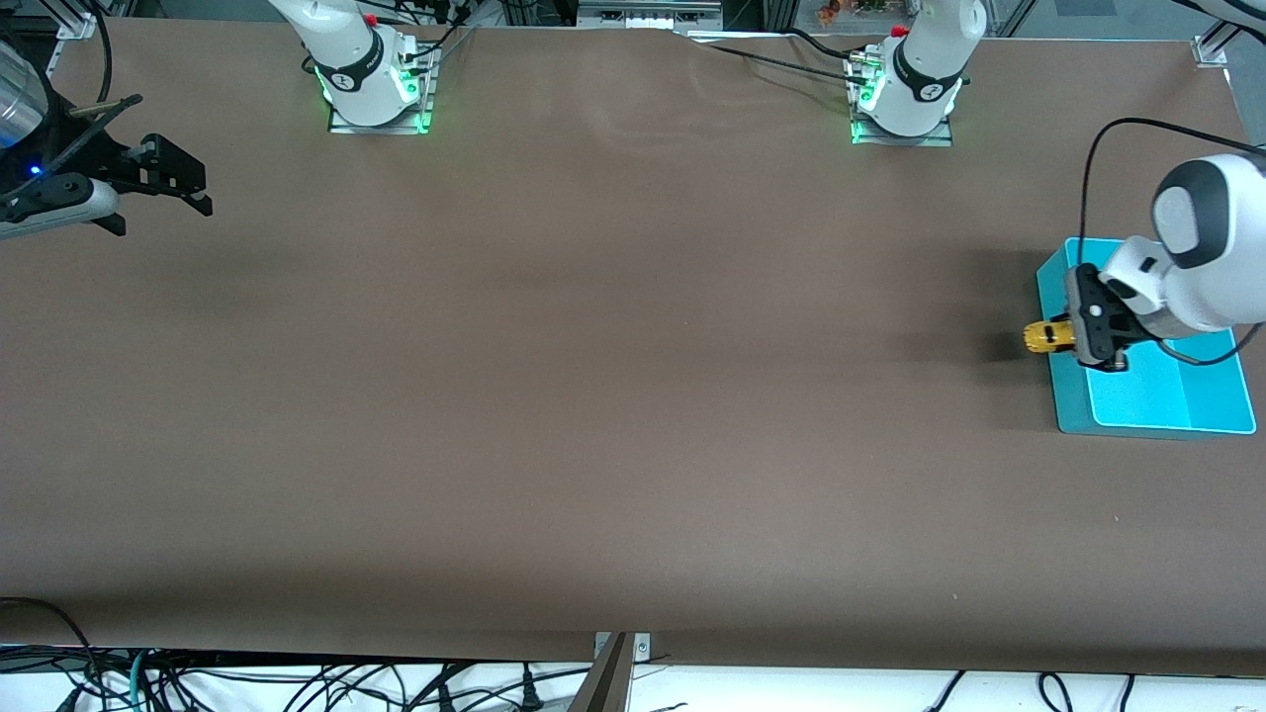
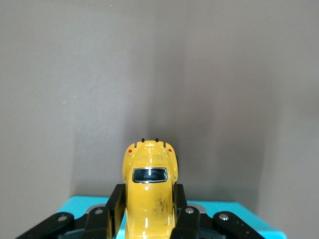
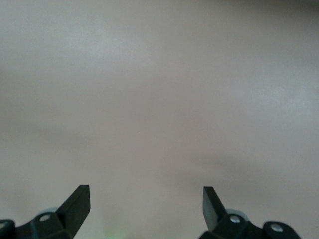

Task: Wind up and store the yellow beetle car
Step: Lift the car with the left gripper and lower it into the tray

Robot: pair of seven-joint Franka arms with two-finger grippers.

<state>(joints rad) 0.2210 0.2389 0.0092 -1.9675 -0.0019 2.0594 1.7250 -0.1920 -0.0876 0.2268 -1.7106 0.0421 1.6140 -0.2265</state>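
Observation:
The yellow beetle car is small, rounded and bright yellow. My left gripper is shut on it and holds it in the air over the rim of a turquoise tray at the left arm's end of the table. In the left wrist view the car sits between the two black fingers, its dark window facing the camera, with the tray's rim just beneath. My right gripper is open and empty, held over the table at the right arm's end; it also shows in the right wrist view.
The turquoise tray is shallow, with a lighter inner floor. The brown table top stretches between the two arms. A black cable loops from the left arm over the table beside the tray.

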